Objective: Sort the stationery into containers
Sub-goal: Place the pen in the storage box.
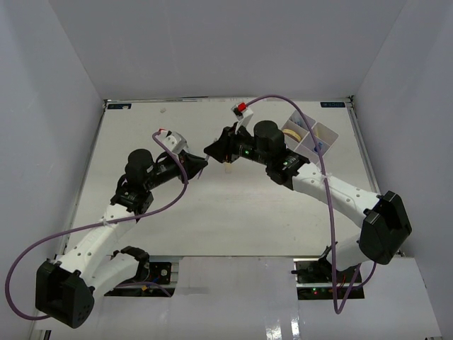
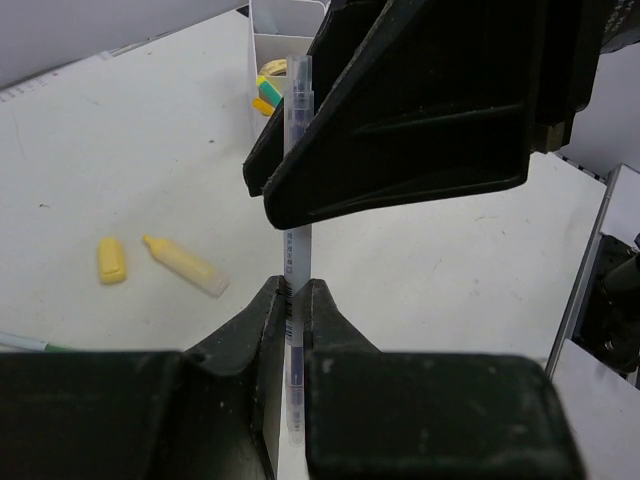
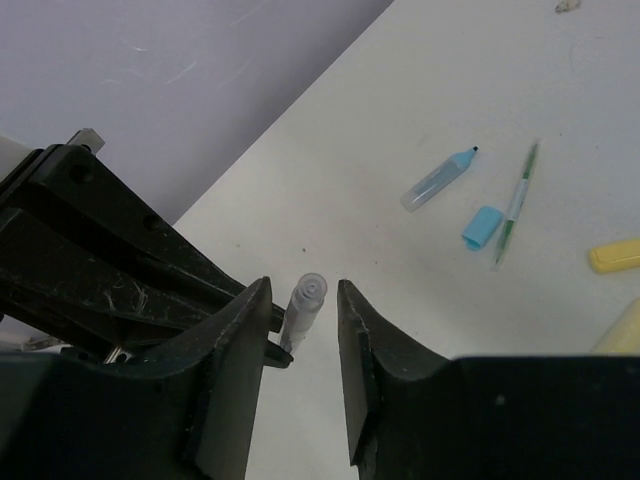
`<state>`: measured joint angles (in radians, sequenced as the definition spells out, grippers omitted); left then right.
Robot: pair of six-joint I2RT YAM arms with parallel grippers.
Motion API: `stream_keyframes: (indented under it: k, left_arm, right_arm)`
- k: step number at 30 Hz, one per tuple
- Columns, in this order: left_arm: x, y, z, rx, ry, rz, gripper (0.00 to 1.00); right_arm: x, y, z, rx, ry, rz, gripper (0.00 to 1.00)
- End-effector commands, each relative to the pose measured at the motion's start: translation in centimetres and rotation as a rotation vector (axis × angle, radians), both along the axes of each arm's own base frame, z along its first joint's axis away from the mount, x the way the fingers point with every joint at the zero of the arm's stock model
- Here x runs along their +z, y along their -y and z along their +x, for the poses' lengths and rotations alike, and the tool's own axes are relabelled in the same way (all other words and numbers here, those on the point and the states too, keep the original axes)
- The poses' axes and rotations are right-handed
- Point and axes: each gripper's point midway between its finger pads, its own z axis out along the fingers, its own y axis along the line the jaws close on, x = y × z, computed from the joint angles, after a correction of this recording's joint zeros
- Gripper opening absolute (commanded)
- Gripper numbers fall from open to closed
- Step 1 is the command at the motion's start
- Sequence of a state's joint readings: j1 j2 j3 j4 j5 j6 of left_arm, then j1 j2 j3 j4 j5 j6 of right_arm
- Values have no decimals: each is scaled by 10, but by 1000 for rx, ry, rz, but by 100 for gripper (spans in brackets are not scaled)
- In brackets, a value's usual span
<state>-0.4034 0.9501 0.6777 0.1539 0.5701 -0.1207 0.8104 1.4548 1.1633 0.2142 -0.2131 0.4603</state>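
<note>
A thin clear pen [image 2: 296, 170] with a dark blue core is pinched between the shut jaws of my left gripper [image 2: 295, 292] and stands up out of them. My right gripper [image 3: 303, 290] is around the pen's capped end [image 3: 308, 300]; its jaws are open, with a gap showing on the right side of the pen. Over the table's middle the left gripper [image 1: 195, 164] and right gripper [image 1: 216, 150] meet. The containers, a white divided tray [image 1: 311, 134], stand at the back right with yellow items inside.
On the table lie a yellow marker [image 2: 185, 265] with its loose cap [image 2: 112, 260], a blue marker [image 3: 440, 180], a blue cap [image 3: 483, 227], a green pen [image 3: 517, 200] and a small pale greyish piece [image 3: 615, 255]. White walls enclose the table.
</note>
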Motion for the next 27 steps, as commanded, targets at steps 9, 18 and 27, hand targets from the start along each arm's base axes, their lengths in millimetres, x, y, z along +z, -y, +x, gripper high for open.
stream_keyframes:
  k: [9, 18, 27]
  left_arm:
    - [-6, 2, 3, 12, -32, -11, 49]
    - [-39, -32, 45, 341, -214, 38, 98]
    - [-84, -85, 79, 710, -403, 157, 98]
  right_arm:
    - [28, 12, 7, -47, 108, 52, 12]
    - [10, 164, 99, -540, 208, -170, 8]
    - [17, 357, 156, -1174, 297, -518, 8]
